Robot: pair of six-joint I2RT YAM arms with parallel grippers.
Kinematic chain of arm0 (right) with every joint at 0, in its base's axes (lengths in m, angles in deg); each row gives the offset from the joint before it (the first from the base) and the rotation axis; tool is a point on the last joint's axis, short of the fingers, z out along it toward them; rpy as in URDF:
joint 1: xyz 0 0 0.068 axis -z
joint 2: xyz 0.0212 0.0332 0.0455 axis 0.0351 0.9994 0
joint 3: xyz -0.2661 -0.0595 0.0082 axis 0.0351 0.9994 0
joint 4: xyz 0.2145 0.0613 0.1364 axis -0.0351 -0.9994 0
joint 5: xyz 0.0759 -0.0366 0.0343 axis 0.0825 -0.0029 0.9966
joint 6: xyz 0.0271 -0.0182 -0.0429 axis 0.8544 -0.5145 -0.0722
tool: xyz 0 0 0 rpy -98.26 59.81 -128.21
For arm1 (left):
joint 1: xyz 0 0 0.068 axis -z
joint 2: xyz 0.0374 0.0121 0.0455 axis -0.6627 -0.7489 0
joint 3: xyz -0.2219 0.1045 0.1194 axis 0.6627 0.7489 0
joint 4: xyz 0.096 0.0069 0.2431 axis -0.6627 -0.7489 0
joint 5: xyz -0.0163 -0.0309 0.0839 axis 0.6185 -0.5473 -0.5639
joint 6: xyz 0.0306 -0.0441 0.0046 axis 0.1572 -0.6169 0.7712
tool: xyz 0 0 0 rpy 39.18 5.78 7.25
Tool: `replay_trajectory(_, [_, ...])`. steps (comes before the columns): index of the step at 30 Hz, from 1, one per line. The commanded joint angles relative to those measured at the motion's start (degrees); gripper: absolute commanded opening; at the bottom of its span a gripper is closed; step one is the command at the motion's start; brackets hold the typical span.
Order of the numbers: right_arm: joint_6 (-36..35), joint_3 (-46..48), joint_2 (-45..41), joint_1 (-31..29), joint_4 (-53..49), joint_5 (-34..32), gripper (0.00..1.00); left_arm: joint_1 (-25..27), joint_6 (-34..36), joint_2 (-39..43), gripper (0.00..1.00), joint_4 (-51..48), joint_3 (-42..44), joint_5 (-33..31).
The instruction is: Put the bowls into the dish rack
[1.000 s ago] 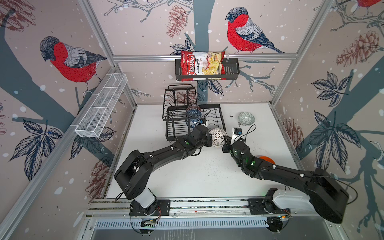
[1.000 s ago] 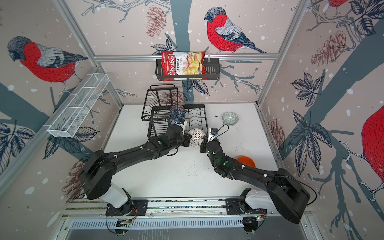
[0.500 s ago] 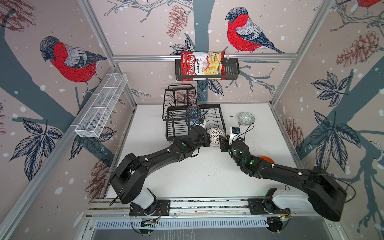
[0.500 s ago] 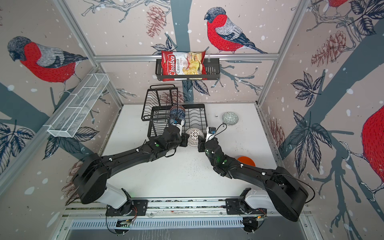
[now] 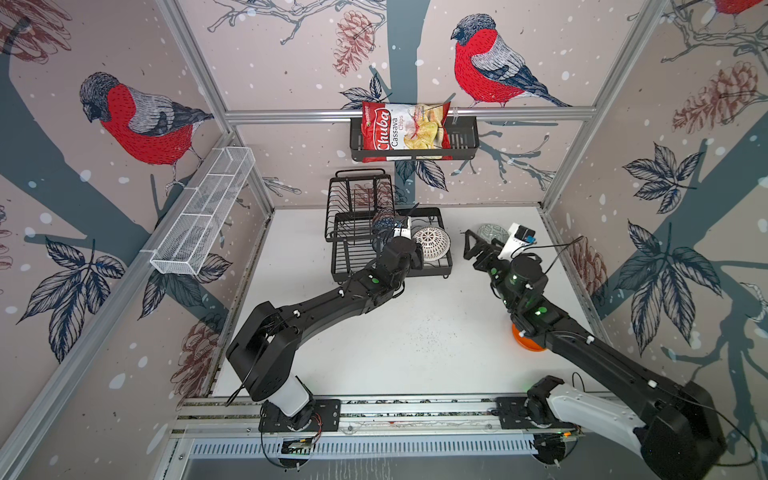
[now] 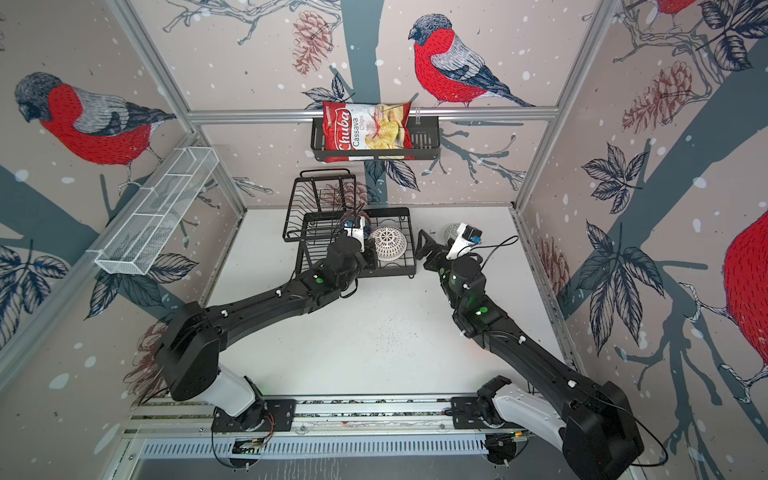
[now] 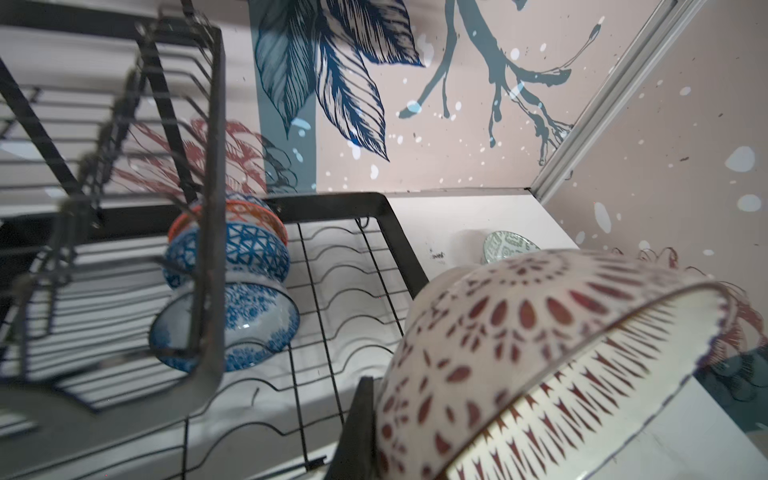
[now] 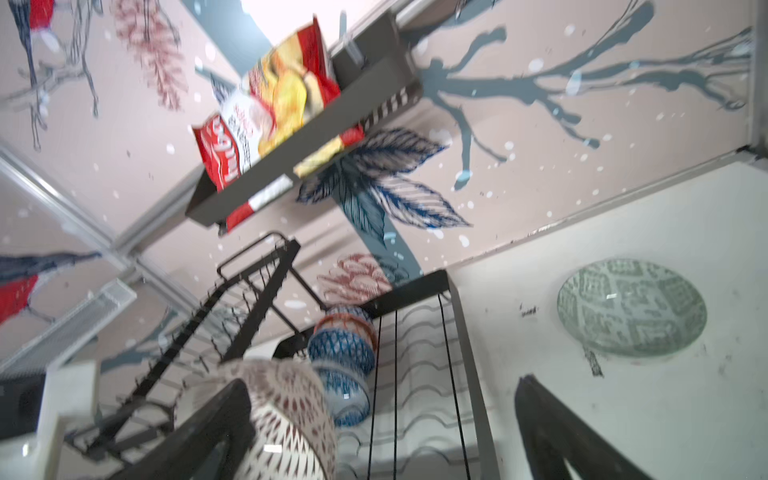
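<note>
Top views, left grip: the left gripper [image 5: 412, 257] sits at the left edge of the white patterned bowl [image 5: 434, 243]. Its wrist hides the fingers from us.
Top views, bowl: outside up, mouth down and tilted, over the right half of the dish rack [image 5: 337, 266]. We cannot tell whether it touches the wires.
Top views, right grip: the right gripper [image 5: 478, 246] is spread wide and empty, just right of the rack. The grey-green bowl [image 5: 492, 232] lies just behind it on the table [image 5: 415, 332].
A top view only: the orange bowl [image 5: 527, 343] is half under the right arm [image 5: 582, 349].
Left wrist view: a finger [image 7: 358, 415] is clamped on the white patterned bowl's rim at lower centre. The rim runs from lower left to upper right.
Left wrist view, stack: the salmon bowl [image 7: 232, 212], blue geometric bowl [image 7: 237, 249] and floral bowl [image 7: 253, 324] are nested on edge at centre left.
Right wrist view: we see both fingers [image 8: 216, 432] far apart along the bottom, with nothing gripped.
</note>
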State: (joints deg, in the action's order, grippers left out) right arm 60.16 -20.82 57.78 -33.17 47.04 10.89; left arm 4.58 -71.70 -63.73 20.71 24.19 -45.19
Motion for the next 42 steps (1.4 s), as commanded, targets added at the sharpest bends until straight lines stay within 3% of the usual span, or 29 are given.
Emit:
replay_trajectory(1, [6.7,-7.0,1.9,2.8,-3.6,-1.1,1.00,1.0,11.4,1.5,0.00,16.7,0.8,-9.0])
replay_trajectory(4, [10.7,-13.4,4.9,4.8,-8.3,1.5,1.00,2.7,18.4,4.0,0.00,24.8,4.9,-11.9])
replay_trajectory(7, [14.7,-14.1,5.7,5.5,-7.7,8.7,1.00,4.4,26.0,4.7,0.00,34.2,10.3,-13.7])
replay_trajectory(9, [17.2,-11.8,5.7,5.1,-3.0,14.5,1.00,4.5,28.1,4.6,0.00,39.2,12.2,-13.4])
replay_trajectory(11, [22.5,-10.6,6.1,5.5,-0.1,15.8,1.00,4.6,29.8,4.2,0.00,41.5,12.3,-13.0])
replay_trajectory(14, [28.4,-16.5,9.1,7.9,0.8,19.1,1.00,4.6,33.2,3.9,0.00,44.5,11.3,-14.9])
replay_trajectory(18, [22.2,-30.0,12.0,6.8,-11.5,22.1,1.00,4.7,35.9,5.7,0.00,47.7,13.8,-15.3])
replay_trajectory(22, [25.3,-21.2,11.3,3.6,-2.2,22.3,1.00,5.4,38.6,8.1,0.00,50.3,14.9,-15.3])
replay_trajectory(27, [25.6,-15.6,11.1,-1.2,1.1,21.9,1.00,5.4,41.3,9.3,0.00,51.6,15.4,-15.7])
replay_trajectory(34, [21.9,-18.5,11.0,-2.9,-0.9,25.9,1.00,5.4,41.4,6.4,0.00,51.7,14.1,-16.8])
replay_trajectory(38, [25.4,-18.3,10.0,-3.2,1.6,28.9,1.00,5.4,40.5,5.5,0.00,50.9,13.0,-17.3])
replay_trajectory(42, [26.9,-17.3,8.2,-6.3,0.4,26.5,0.97,5.5,41.0,5.6,0.00,51.5,13.3,-18.5])
